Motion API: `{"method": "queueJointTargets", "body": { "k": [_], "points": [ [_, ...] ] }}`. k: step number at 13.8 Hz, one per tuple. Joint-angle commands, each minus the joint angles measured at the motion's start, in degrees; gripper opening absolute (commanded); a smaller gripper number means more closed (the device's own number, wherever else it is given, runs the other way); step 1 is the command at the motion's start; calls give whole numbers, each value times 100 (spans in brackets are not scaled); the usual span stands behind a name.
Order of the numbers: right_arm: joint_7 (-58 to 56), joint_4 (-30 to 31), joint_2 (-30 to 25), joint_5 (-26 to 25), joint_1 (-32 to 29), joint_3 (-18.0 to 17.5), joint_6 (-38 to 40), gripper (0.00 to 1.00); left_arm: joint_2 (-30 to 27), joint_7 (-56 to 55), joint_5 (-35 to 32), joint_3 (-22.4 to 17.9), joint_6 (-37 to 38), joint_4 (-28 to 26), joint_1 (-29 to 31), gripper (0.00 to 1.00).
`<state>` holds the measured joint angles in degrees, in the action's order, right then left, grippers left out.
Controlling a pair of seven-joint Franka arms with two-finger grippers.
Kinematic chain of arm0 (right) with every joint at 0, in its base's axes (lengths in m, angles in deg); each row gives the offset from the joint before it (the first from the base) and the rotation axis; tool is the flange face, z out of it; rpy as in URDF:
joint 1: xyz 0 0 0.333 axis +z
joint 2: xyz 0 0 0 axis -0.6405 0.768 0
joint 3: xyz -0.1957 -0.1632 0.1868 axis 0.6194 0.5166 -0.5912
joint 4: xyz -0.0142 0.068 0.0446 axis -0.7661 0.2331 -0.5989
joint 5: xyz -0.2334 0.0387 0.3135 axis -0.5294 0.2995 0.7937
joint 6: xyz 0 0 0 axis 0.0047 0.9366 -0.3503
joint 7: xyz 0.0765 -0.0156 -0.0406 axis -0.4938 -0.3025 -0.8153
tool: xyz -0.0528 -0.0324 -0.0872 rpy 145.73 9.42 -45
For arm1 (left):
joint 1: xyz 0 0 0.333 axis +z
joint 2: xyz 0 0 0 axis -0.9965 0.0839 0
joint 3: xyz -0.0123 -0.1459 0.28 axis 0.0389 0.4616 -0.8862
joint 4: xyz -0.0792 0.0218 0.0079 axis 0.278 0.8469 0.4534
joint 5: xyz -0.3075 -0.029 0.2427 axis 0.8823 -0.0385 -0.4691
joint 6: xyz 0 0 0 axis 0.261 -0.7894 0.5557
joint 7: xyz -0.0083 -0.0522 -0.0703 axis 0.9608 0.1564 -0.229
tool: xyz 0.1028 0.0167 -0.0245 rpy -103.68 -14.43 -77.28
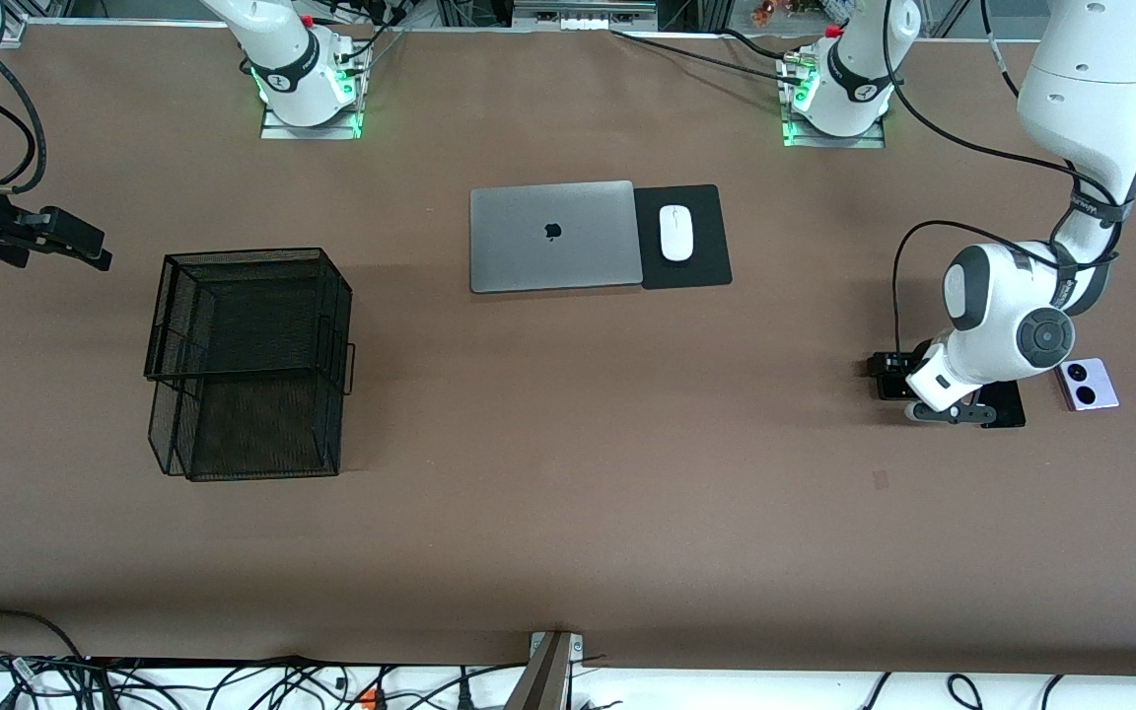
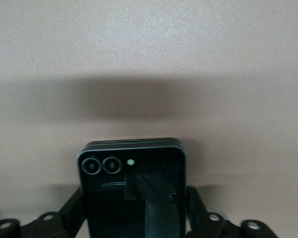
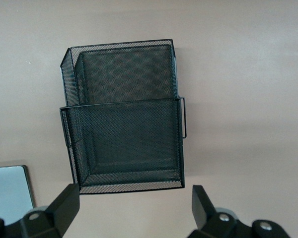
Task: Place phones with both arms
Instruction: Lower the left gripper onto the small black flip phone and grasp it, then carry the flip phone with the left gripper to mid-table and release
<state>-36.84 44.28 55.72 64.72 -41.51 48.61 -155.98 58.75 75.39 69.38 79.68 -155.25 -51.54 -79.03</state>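
Observation:
A small black flip phone (image 2: 132, 188) lies flat on the brown table, and my left gripper (image 2: 134, 196) is down over it with a finger beside each long side, not yet pressing on it. In the front view that gripper (image 1: 891, 377) is low at the left arm's end of the table and hides the phone. A long black slab phone (image 1: 1006, 406) sticks out from under the left wrist. Beside it lies a lilac-white flip phone (image 1: 1088, 385) with two black circles. My right gripper (image 1: 75, 242) waits open and empty above the right arm's end of the table; its fingers (image 3: 69, 201) frame the basket.
A black wire-mesh basket (image 1: 248, 360) (image 3: 124, 119) stands toward the right arm's end. A shut grey laptop (image 1: 553, 235) lies mid-table nearer the robot bases, with a white mouse (image 1: 674, 232) on a black pad (image 1: 706, 261) beside it.

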Motion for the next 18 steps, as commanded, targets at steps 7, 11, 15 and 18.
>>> {"method": "queueJointTargets", "body": {
  "k": [7,11,15,18],
  "points": [
    [-66,36,-47,25,-69,-110,-58,100,-338,-150,-38,405,1240,876,-9,35],
    [-66,36,-38,33,-69,-110,-76,100,-277,-894,-38,976,1964,1801,-289,36],
    [-57,36,-38,33,-69,-110,-85,100,468,-1764,233,1030,1930,2783,-1570,36],
    [-66,36,-29,42,-69,-110,-94,100,1347,-2424,296,960,1632,3785,-2538,38]
  ]
}}
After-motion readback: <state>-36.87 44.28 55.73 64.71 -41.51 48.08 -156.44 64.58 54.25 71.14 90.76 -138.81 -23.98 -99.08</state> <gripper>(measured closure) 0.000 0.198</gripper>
